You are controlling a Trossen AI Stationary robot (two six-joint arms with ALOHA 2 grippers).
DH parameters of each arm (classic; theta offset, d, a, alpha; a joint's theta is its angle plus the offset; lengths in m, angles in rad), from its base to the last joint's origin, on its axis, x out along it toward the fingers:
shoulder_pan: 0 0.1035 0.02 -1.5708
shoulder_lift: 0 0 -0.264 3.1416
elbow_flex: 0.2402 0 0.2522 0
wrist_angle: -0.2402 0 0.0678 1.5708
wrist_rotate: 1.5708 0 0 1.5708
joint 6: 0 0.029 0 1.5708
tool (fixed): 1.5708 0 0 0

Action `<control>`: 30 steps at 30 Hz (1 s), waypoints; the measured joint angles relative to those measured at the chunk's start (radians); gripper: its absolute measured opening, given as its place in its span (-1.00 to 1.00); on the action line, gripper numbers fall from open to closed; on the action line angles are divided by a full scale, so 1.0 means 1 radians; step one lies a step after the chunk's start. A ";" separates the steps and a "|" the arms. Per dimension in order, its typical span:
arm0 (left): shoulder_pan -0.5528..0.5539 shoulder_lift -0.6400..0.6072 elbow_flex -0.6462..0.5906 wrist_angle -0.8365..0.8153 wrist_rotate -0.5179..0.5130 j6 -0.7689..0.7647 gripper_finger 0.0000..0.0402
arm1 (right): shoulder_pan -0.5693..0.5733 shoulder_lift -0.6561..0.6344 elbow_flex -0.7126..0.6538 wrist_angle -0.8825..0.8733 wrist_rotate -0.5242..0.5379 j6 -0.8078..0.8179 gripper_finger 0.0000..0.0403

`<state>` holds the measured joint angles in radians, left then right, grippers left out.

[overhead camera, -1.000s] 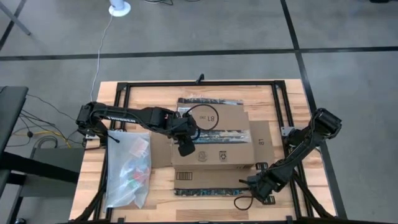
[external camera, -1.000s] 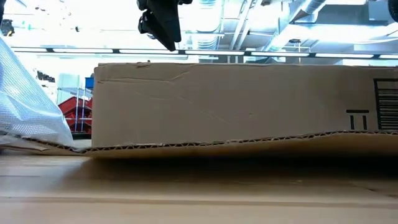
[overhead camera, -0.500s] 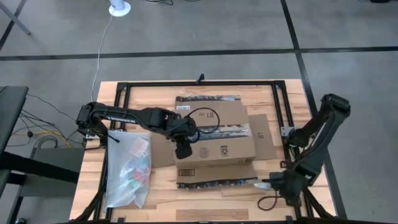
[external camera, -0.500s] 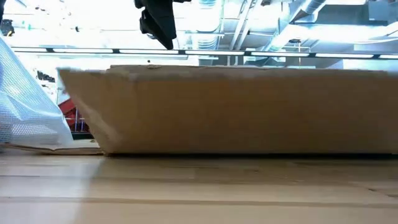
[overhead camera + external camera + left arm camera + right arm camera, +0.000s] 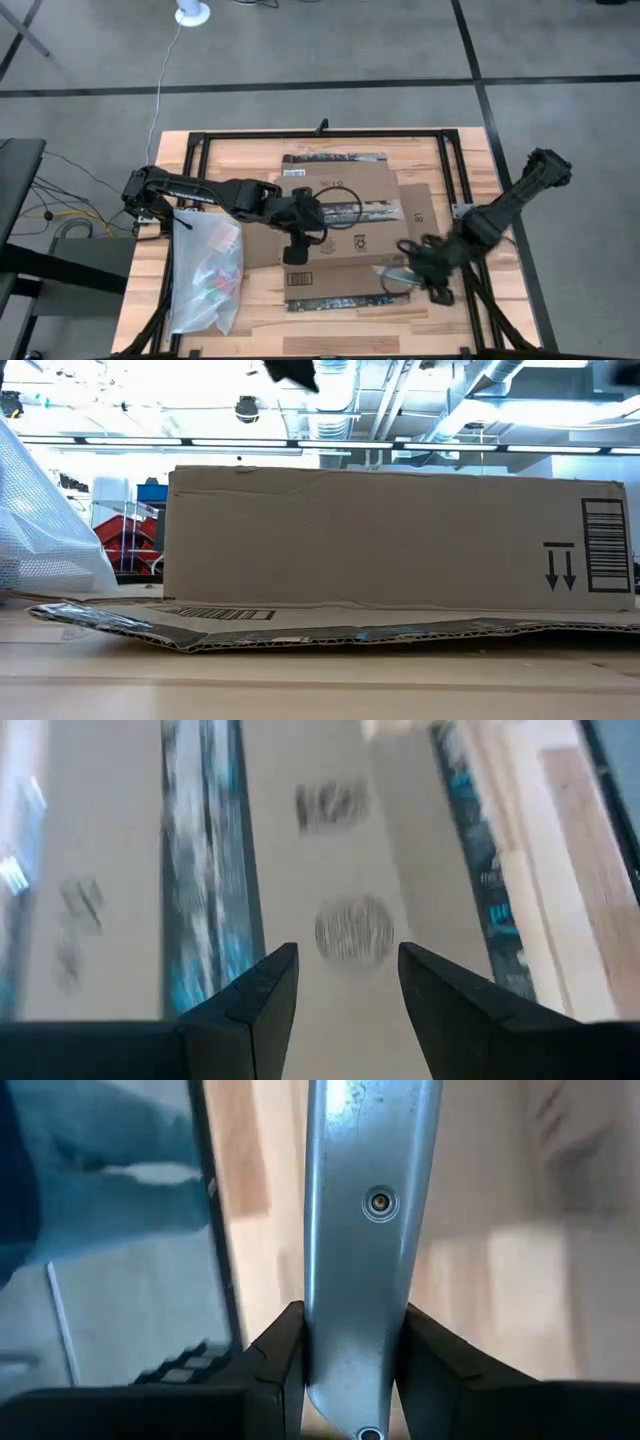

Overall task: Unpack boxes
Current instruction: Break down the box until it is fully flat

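Left pincer [image 5: 297, 249] hovers, fingers apart, over the box [image 5: 350, 215] mid-table; right pincer [image 5: 400, 268] grips a metal blade [image 5: 365, 1240].

even overhead light, soft shadows on the table [image 5: 260, 310]. low view: ceiling lights [image 5: 420, 390] blown out, glaring. both wrist views motion-blurred; box [image 5: 340, 850] print smeared, unreadable.

The box [image 5: 345, 215] lies mid-table [image 5: 255, 320], the bag [image 5: 205, 275] to its left.

box [image 5: 345, 215]: brown cardboard, black barcode and arrows
tape strip [image 5: 335, 159]: dark, printed
bag [image 5: 205, 270]: clear
blade [image 5: 365, 1230]: silver-grey
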<state>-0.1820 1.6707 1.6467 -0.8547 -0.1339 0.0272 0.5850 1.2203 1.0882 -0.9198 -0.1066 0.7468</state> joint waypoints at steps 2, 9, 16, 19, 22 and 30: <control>-0.016 0.000 0.031 0.017 -0.016 0.083 -0.19 | -0.073 -0.002 0.001 0.076 0.000 -0.076 -0.51; -0.042 0.000 0.062 0.127 -0.063 0.356 -0.19 | -0.235 -0.004 0.001 0.273 -0.064 -0.227 -0.51; -0.035 0.000 0.062 0.243 -0.068 0.478 -0.19 | -0.301 -0.004 0.001 0.327 -0.100 -0.267 -0.51; -0.035 0.001 0.062 0.251 -0.063 0.515 -0.19 | -0.306 -0.005 0.001 0.337 -0.104 -0.275 -0.51; -0.035 0.014 0.063 0.258 -0.043 0.537 -0.19 | -0.312 -0.004 0.001 0.341 -0.120 -0.279 -0.51; -0.045 0.019 0.062 0.286 -0.024 0.549 -0.19 | -0.314 -0.004 0.003 0.383 -0.118 -0.283 -0.51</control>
<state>-0.2271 1.6894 1.7084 -0.5686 -0.1582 0.5761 0.2710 1.2163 1.0912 -0.5371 -0.2248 0.4633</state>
